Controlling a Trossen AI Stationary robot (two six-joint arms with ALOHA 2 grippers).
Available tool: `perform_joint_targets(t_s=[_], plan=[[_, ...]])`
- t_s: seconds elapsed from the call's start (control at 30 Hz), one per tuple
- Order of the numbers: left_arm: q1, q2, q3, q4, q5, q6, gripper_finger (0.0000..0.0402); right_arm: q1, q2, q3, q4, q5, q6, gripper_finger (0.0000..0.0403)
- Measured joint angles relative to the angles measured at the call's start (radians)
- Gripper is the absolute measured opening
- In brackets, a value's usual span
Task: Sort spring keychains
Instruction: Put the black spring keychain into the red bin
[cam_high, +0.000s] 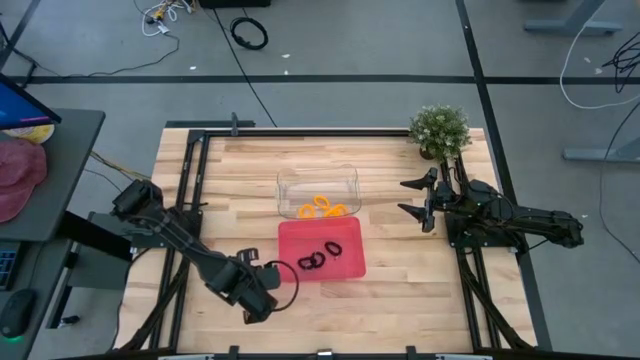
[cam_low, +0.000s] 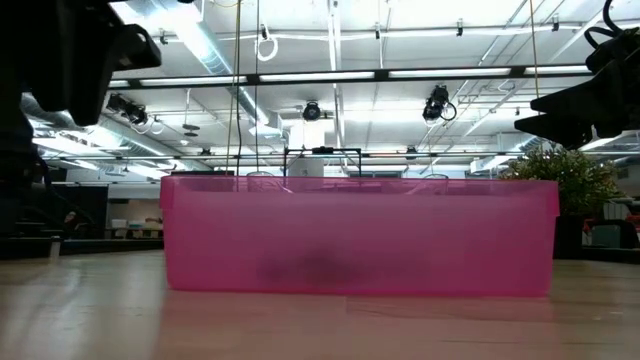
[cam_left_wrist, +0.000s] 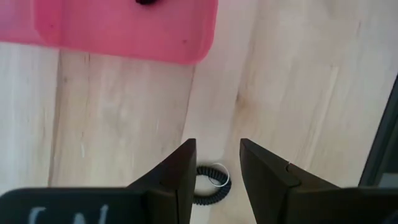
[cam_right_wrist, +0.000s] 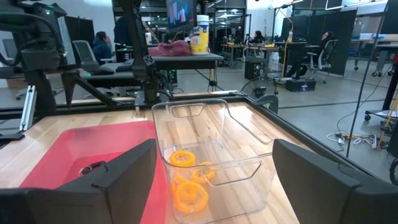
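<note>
My left claw (cam_left_wrist: 216, 171) hangs open over a black spring keychain (cam_left_wrist: 210, 185) lying on the tabletop (cam_left_wrist: 298, 93) just beneath its tips; the red tray (cam_left_wrist: 124, 28) sits ahead. I judge the flat coil could slip sideways on closing. Right claw (cam_high: 418, 197) waits open.

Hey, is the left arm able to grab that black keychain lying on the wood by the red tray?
Probably yes. The left gripper hangs open right over the black spring keychain, which lies alone on bare table, apart from the red tray. Nothing blocks a straight descent.
</note>
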Motion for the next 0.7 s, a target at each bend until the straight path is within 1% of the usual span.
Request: perform_joint_targets(t_s=[0.33,0.7], plan=[[-0.04,0.0,0.0,-0.002,-0.018,-0.135,0.0126,0.0,0.0,0.0,0.0,0.0,0.0,0.0324],[-0.115,0.001,-0.001,-0.069,-0.058,-0.39,0.0126,0.0,0.0,0.0,0.0,0.0,0.0,0.0324]])
